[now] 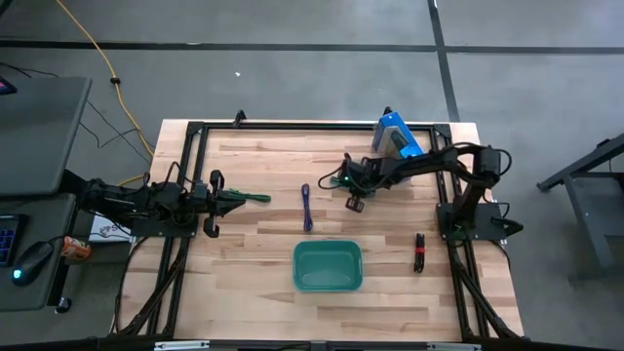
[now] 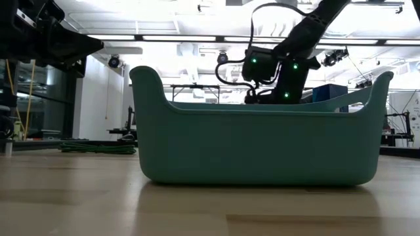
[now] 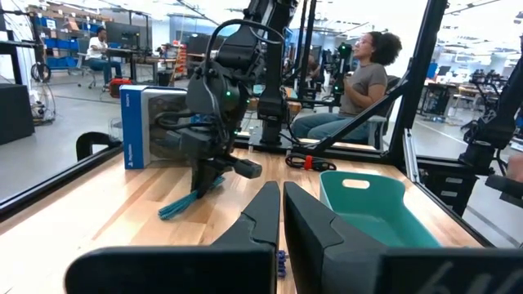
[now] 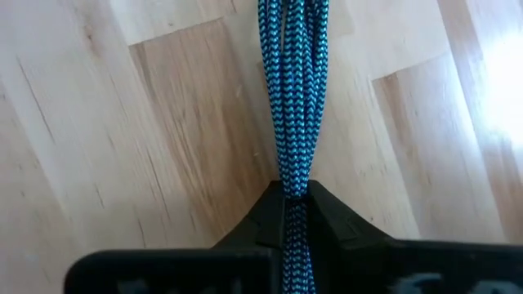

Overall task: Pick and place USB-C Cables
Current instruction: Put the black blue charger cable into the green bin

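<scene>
My right gripper hovers over the table's far middle, shut on the teal cable. The green cable lies flat on the wood just past my left gripper, which is raised above it and shut; its fingers hide the green cable in the left wrist view. The purple-blue cable lies at the table's middle. The red-and-black cable lies near the right arm's base. My right gripper pinches the teal cable's bundled strands near their middle between its two fingers. The fingers slant down from above and lie along the cable. The bundle slopes down from the fingers toward the wood; whether either end touches, I cannot tell.
The teal tub stands near the table's near middle and fills the low view. A blue box stands at the far right edge. A black frame rims the table. People sit beyond the table.
</scene>
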### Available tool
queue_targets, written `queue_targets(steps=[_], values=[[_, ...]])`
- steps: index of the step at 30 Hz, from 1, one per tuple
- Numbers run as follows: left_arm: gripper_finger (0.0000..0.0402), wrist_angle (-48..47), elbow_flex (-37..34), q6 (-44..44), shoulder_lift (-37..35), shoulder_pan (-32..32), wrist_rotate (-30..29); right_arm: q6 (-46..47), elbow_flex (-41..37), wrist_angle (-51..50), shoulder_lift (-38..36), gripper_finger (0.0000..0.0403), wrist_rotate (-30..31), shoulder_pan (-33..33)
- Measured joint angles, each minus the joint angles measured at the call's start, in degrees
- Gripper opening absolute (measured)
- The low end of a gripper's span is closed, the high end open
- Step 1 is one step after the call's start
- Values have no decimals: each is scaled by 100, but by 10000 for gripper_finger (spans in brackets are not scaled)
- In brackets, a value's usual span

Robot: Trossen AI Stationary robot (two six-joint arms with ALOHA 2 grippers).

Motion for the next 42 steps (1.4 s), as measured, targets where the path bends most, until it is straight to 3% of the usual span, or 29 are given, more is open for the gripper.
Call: queue_targets(steps=[5, 14, 27, 42], values=[[0, 1, 0, -1, 0, 0, 0, -143, -82, -177, -444, 5, 9, 132], [0, 1, 1, 1, 0, -1, 2, -338, -65, 520, -2093, 5, 59, 596], [0, 17, 2, 1, 0, 1, 0, -78, -3032, 5234, -4733, 5, -467, 1043], [0, 2, 2, -1, 0, 0, 0, 24, -3208, 5258, -5054, 5, -653, 1043]])
